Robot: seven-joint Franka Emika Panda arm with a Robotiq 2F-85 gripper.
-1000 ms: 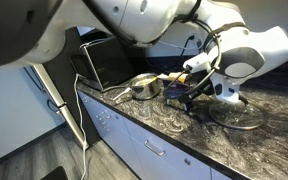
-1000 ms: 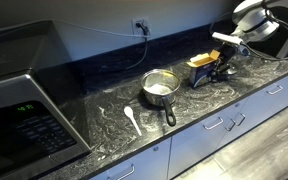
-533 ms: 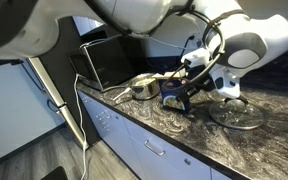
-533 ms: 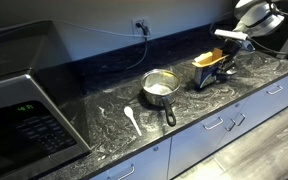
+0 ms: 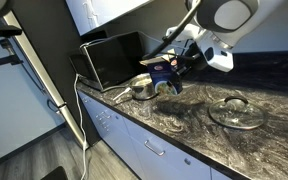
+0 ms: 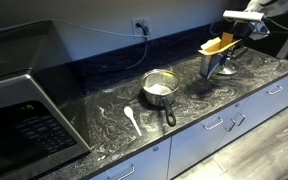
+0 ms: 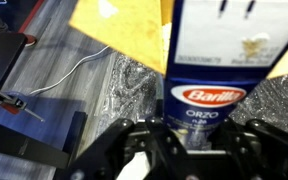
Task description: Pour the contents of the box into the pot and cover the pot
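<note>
Dark, swirled stone makes up the tabletop, with a microwave at one end and a wall socket behind. Toward the other end, the end effector has its fingers pressed against two opposite sides of the box, pinching the blue carton while its yellow flaps stand open on top. The box is upright, its long axis vertical. It looks to hang well clear of the stone, though I can't be sure of the gap. The pot sits near it but apart, further along toward the microwave, its mouth open and its dark handle pointing at the front edge. To my eye the carry goes sideways toward the pot, and only then should the open top tip over the rim. The glass lid lies flat on the box's other side, well away from the pot.
</note>
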